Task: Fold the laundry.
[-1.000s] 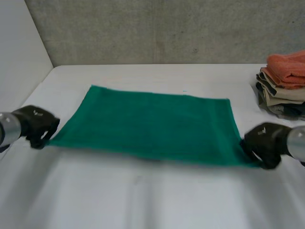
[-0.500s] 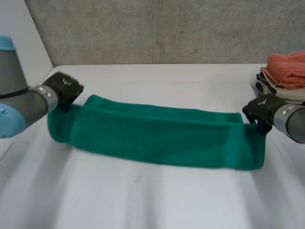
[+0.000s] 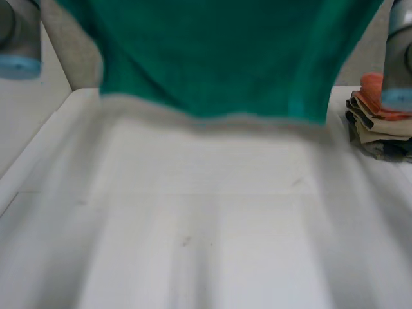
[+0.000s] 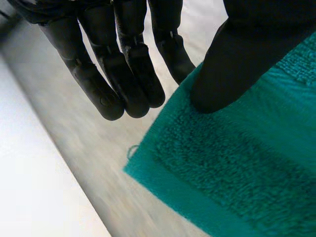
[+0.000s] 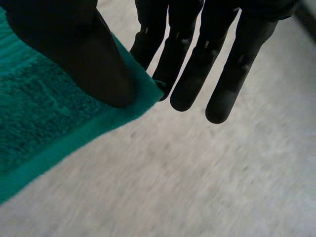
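Green terry towel (image 3: 212, 58) hangs over the white bench (image 3: 206, 244), corners pinched by left robot hand (image 4: 232, 64) and right robot hand (image 5: 74, 54).

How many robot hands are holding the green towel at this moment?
2. The left hand pinches one corner of the green towel, which hangs above the table; the right hand pinches another corner.

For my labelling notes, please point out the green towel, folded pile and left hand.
green towel (image 3: 212, 58), head view, hanging middle.
folded pile (image 3: 376, 132), head view, beige layer.
left hand (image 4: 222, 64), left wrist view, thumb.
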Robot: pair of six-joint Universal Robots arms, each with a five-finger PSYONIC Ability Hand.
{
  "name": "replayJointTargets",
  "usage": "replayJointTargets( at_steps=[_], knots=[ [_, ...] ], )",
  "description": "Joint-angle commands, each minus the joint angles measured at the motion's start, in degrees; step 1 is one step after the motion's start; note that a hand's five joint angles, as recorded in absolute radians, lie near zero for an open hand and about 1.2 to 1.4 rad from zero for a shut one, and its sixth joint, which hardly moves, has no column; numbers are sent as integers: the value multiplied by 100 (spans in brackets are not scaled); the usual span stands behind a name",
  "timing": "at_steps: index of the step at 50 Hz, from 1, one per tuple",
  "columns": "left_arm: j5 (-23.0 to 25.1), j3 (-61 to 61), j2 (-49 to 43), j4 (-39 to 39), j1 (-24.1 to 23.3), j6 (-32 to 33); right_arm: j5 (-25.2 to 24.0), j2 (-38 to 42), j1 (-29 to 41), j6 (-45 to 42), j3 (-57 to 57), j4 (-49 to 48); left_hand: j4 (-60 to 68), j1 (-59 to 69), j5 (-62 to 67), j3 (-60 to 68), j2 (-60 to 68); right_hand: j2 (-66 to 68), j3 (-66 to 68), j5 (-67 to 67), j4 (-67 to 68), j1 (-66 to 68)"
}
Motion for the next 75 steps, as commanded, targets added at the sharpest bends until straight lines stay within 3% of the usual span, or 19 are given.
replayJointTargets(
  at_steps=[1, 7, 15, 24, 32, 37, 40, 42, 44, 47, 56, 64, 75],
  knots=[
    [152, -538, 248, 218, 215, -324, -168, -14, 111, 139, -257, 739, 1153, 1356, 1308, 1193, 1142, 1232, 1174, 1179, 1142, 1449],
    [468, -1539, 248, 218, 400, -210, -309, -5, 129, 209, 243, 1319, 1153, 1356, 1308, 1193, 1142, 1232, 1174, 1179, 1142, 1449],
    [802, -3411, 327, 279, 558, -17, -889, 285, 129, 165, 1324, 1715, 1153, 1356, 1308, 1193, 1142, 1232, 1174, 1179, 1142, 1449],
    [1048, -5301, 476, 16, 681, 1169, -1258, 768, -108, -449, 2186, 2646, 1153, 1356, 1308, 1193, 1142, 1232, 1174, 1179, 1142, 1449],
    [1040, -6839, 1354, -1152, 927, 2681, -1355, 374, -407, -1293, 2722, 4323, 1153, 1356, 1308, 1193, 1142, 1232, 1174, 1179, 1142, 1449],
    [1005, -7710, 2268, -2680, 1129, 3595, -1364, -706, -776, -2320, 3284, 6379, 1153, 1356, 1308, 1193, 1142, 1232, 1174, 1179, 1142, 1449],
    [1031, -8026, 2663, -3610, 1217, 4007, -1399, -1128, -942, -2995, 3626, 7258, 1153, 1356, 1308, 1193, 1142, 1232, 1174, 1179, 1142, 1449],
    [1031, -8089, 2796, -3982, 1235, 4149, -1451, -1296, -1004, -3270, 3750, 7261, 1153, 1356, 1308, 1193, 1142, 1232, 1174, 1179, 1142, 1449],
    [1048, -8045, 2867, -4386, 1209, 4263, -1530, -1411, -1022, -3507, 3847, 7017, 1153, 1356, 1308, 1193, 1142, 1232, 1174, 1179, 1142, 1449],
    [1092, -7800, 2832, -4371, 1104, 4220, -1540, -1332, -987, -3430, 3847, 6638, 1153, 1356, 1308, 1193, 1142, 1232, 1174, 1179, 1142, 1449],
    [882, -5939, 1753, -3475, 445, 3044, -1531, -578, -627, -2192, 3277, 4752, 1153, 1356, 1308, 1193, 1142, 1232, 1174, 1179, 1142, 1449],
    [425, -3804, 479, -2938, 23, 2516, -1180, 283, -399, -1611, 2285, 3133, 1153, 1356, 1308, 1193, 1142, 1232, 1174, 1179, 1142, 1449],
    [-155, -929, -1604, -3008, -285, 2436, -801, 1926, -144, -1724, 396, 2559, 1153, 1356, 1308, 1193, 1142, 1232, 1174, 1179, 1142, 1449]
  ],
)
